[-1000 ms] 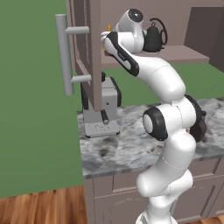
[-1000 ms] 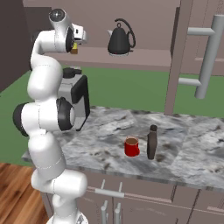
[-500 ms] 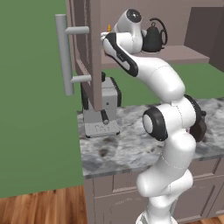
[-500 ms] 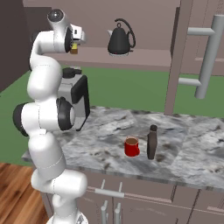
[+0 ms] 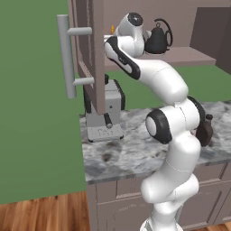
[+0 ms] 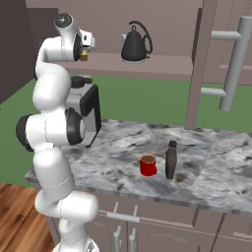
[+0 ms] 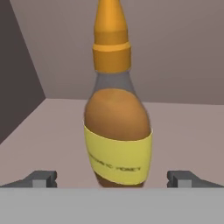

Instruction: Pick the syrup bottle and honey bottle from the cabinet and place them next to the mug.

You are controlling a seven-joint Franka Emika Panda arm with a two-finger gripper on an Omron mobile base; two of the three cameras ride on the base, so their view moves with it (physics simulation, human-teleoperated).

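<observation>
Honey bottle (image 7: 118, 127), upright on cabinet (image 7: 183, 127) shelf: gripper (image 7: 113, 178) fully open, empty, still short of it; approach step, moving further forward required next.

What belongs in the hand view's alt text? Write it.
A honey bottle with orange nozzle and yellow label stands upright on the cabinet shelf, centred ahead of the open claw's two fingertips.
</observation>
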